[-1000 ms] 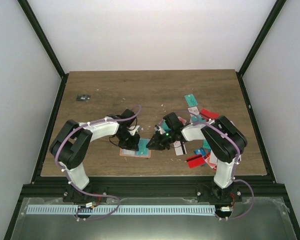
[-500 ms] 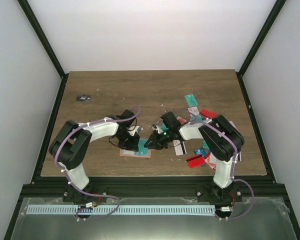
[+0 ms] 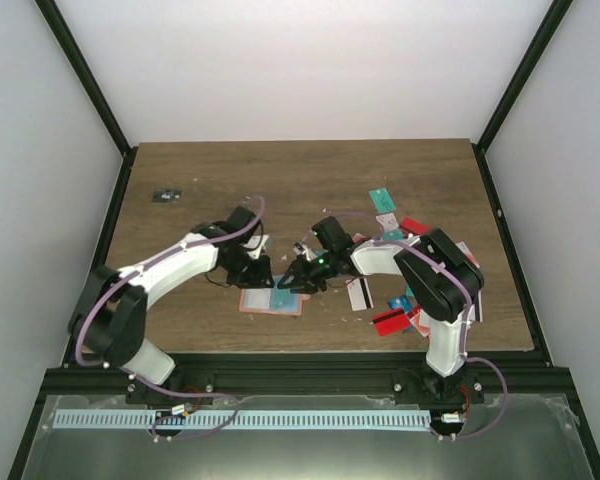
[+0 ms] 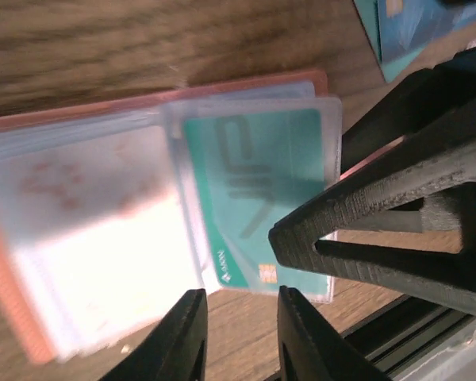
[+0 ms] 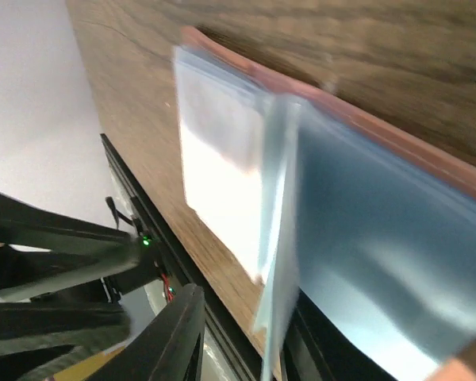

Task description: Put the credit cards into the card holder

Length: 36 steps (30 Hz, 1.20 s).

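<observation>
card holder [image 3: 265, 303], salmon-pink, lies open and flat on table [image 3: 280, 180] near the front edge, between the two grippers. in the left wrist view its clear pockets face up and teal card [image 4: 254, 182] sits inside the right-hand pocket. change since a second ago: the left arm's elbow has swung out and down to the left, so its forearm now reaches long toward the holder; right gripper [image 3: 296, 280] has shifted left, from beside the holder's right edge to over its far right corner. left gripper [image 4: 239, 337]: fingers a little apart, nothing between them, tips just short of the teal card's near edge. right gripper, own view blurred: both fingers show, and clear leaf [image 5: 274, 302] of the holder stands edge-on between them; jaws apart, no clamp seen. loose credit cards [image 3: 395, 300], in red, teal and white with black stripe, lie scattered on the table's right side, well apart from the holder. small dark object [image 3: 166, 195] lies near the far left corner. surface: dark wood-grain board. room: plain white walls [image 3: 300, 70], black frame posts [image 3: 80, 80] at the sides, white ruled strip [image 3: 240, 420] on the grey ledge in front of the arm bases.
</observation>
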### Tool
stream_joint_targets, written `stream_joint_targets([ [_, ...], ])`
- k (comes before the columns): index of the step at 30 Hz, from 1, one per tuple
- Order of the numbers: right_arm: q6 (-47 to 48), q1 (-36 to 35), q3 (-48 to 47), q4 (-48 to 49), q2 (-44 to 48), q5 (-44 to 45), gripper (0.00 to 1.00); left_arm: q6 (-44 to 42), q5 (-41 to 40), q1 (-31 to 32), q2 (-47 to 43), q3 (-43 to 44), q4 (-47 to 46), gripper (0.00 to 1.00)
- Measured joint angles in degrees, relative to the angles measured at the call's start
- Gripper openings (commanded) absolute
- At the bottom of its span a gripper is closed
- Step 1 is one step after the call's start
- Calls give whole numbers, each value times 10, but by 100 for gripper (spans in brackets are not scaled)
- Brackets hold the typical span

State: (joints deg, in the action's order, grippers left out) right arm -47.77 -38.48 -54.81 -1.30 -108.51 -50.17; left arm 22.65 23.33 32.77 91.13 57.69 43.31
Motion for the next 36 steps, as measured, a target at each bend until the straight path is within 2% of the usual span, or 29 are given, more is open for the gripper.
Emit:
stream_joint_targets([
  [4,-8,-9,-39,-9,-14,-6,37,12,-47,-34,-81,-2,31,34],
  [7,-16,-24,-87,-15,-41,-12,45,16,-78,-67,-137,-15,44,34],
  [10,-29,-41,-139,-11,-75,-35,48,23,-104,-95,-179,-37,61,35],
  [14,-49,-54,-176,7,-110,-67,53,27,-115,-113,-207,-49,74,36],
  [20,-20,-53,-208,-35,-106,-73,55,27,-108,-115,-213,-50,82,38],
  [25,29,-28,-190,-107,-27,-29,57,28,-77,-115,-212,-50,68,39],
  [28,53,3,-132,-139,70,11,62,29,-54,-113,-207,-49,52,39],
  [33,68,59,-43,-177,178,72,66,26,-24,-89,-165,-26,32,39],
  [36,66,87,7,-222,236,123,74,24,-11,-59,-126,6,15,39],
])
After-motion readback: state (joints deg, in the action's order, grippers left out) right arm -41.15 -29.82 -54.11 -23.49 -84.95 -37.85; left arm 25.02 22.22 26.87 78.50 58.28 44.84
